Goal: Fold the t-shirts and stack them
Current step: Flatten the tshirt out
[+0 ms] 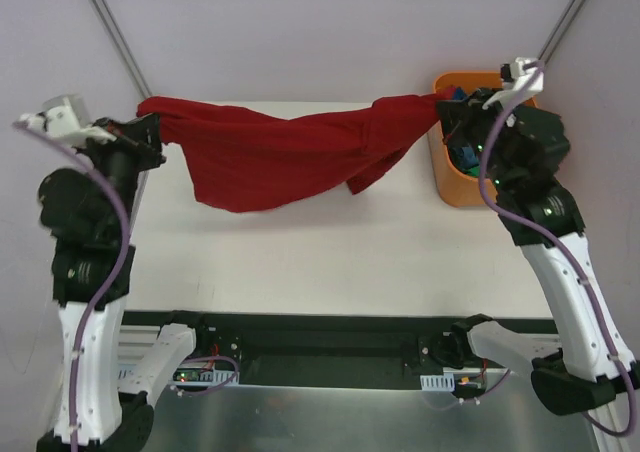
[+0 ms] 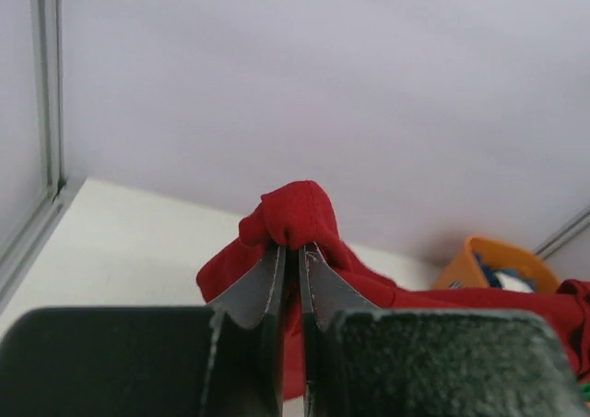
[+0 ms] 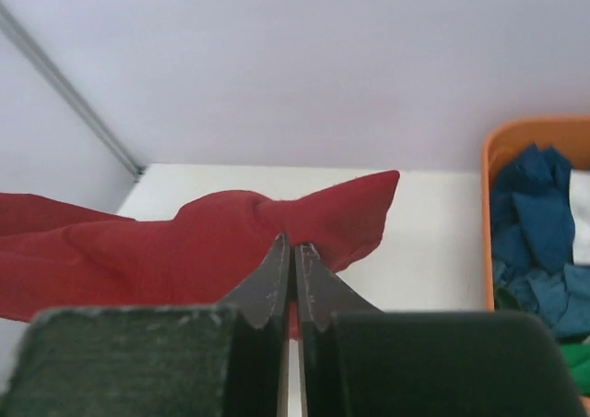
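Here, the white table (image 1: 330,262) fills the middle of the top view. Above it the large dark red t-shirt (image 1: 270,157) is stretched from left to right along the far side, sagging in the middle. Whether its lowest fold touches the table I cannot tell.

At the far right edge stands the orange tub (image 1: 450,187), with blue cloth (image 3: 530,205), a strip of white cloth (image 3: 581,214) and a bit of green cloth (image 3: 576,362) heaped inside.

The left gripper (image 2: 297,248), at the far left, has its jaws pinched tight on a bunched end of the dark red t-shirt. The right gripper (image 3: 293,244), just beside the tub, is clamped on the other end, with a pointed corner sticking out past its tips.
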Action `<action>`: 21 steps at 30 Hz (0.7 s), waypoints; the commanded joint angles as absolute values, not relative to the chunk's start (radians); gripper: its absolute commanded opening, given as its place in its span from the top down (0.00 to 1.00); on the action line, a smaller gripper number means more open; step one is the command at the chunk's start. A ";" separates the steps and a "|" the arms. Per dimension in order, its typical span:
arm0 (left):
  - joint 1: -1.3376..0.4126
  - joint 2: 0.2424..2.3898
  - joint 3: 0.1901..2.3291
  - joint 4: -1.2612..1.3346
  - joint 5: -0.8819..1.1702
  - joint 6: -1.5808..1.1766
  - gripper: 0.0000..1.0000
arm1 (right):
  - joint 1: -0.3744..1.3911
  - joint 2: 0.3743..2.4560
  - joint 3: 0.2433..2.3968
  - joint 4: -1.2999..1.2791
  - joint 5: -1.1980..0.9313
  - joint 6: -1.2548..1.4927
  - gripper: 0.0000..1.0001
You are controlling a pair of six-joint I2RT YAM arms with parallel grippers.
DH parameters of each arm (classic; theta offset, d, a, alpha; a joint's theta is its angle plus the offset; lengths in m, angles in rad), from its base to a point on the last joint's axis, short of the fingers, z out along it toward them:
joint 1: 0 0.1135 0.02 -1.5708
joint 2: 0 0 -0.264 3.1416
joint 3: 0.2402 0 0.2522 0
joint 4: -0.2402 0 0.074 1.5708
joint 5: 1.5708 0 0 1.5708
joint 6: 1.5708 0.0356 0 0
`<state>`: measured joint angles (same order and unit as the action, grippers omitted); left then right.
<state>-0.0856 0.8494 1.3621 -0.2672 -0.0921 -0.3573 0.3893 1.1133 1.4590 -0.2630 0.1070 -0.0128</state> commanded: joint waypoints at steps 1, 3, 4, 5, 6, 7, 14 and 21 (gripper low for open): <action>-0.086 0.721 1.394 -0.186 -0.017 -0.298 1.00 | 0.403 0.988 1.554 -0.288 -0.069 -0.080 0.99; -0.086 0.680 1.425 -0.180 -0.008 -0.287 1.00 | 0.406 0.947 1.588 -0.302 -0.109 -0.097 0.99; -0.086 0.672 1.437 -0.178 -0.006 -0.282 1.00 | 0.407 0.939 1.626 -0.314 -0.135 -0.101 0.99; -0.086 0.669 1.449 -0.178 -0.005 -0.278 1.00 | 0.408 0.936 1.646 -0.324 -0.144 -0.109 0.99; -0.086 0.670 1.475 -0.178 -0.002 -0.272 1.00 | 0.407 0.936 1.667 -0.333 -0.150 -0.117 0.99; -0.086 0.678 1.488 -0.178 -0.002 -0.264 1.00 | 0.408 0.939 1.689 -0.348 -0.147 -0.123 0.99; -0.086 0.904 1.574 -0.181 -0.104 -0.233 1.00 | 0.407 1.072 1.776 -0.420 -0.028 -0.127 0.99; -0.037 1.343 1.578 -0.224 -0.242 -0.290 1.00 | 0.321 1.392 1.633 -0.404 0.016 -0.043 0.97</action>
